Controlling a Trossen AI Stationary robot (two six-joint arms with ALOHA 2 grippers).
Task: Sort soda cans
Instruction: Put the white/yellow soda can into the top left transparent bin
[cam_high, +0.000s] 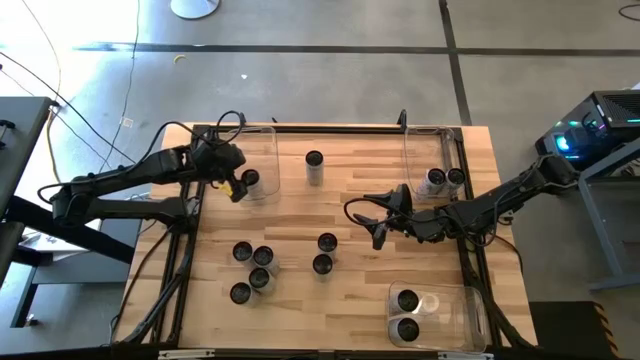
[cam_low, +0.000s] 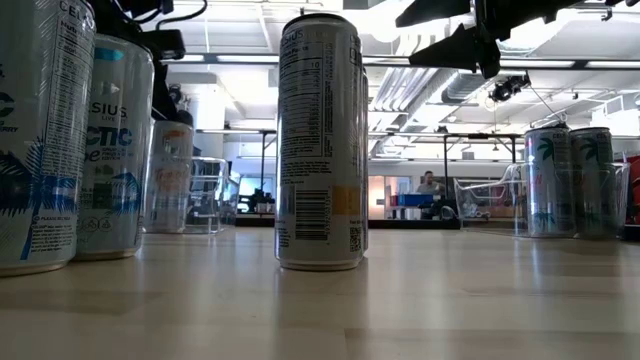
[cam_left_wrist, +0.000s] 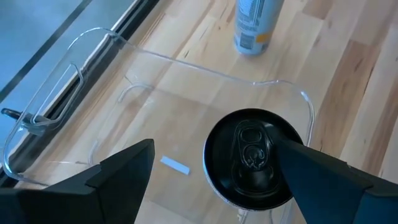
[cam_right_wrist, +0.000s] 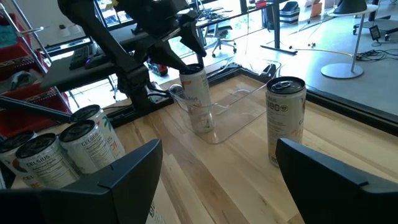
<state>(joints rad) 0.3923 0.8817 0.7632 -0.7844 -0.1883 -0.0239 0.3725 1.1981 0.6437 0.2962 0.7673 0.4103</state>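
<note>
My left gripper (cam_high: 238, 187) (cam_left_wrist: 214, 148) hangs open, slanting down over a soda can (cam_left_wrist: 252, 158) (cam_high: 250, 178) with a dark top. That can stands upright on the floor of a clear bin (cam_high: 262, 135) at the far left. My right gripper (cam_high: 380, 232) (cam_right_wrist: 217, 155) is open above the table's middle, pointing toward the left, with nothing between its fingers. A lone can (cam_high: 314, 165) stands upright at the far middle. Several cans (cam_high: 255, 270) cluster at the near left, and two cans (cam_high: 324, 252) stand at the centre. My left gripper stands open close over the can's dark top (cam_left_wrist: 249, 134), coming from above on a slant. One fingertip (cam_left_wrist: 292, 155) lies over the top's rim in the wrist view. Whether it touches the can I cannot tell.
A clear bin (cam_high: 418, 150) at the far right holds two cans (cam_high: 444, 179). Another clear bin (cam_high: 470, 310) at the near right holds two cans (cam_high: 407, 314). A dark frame (cam_high: 330, 127) runs along the table's edges. Bare wood lies between the centre cans and the far bins.
</note>
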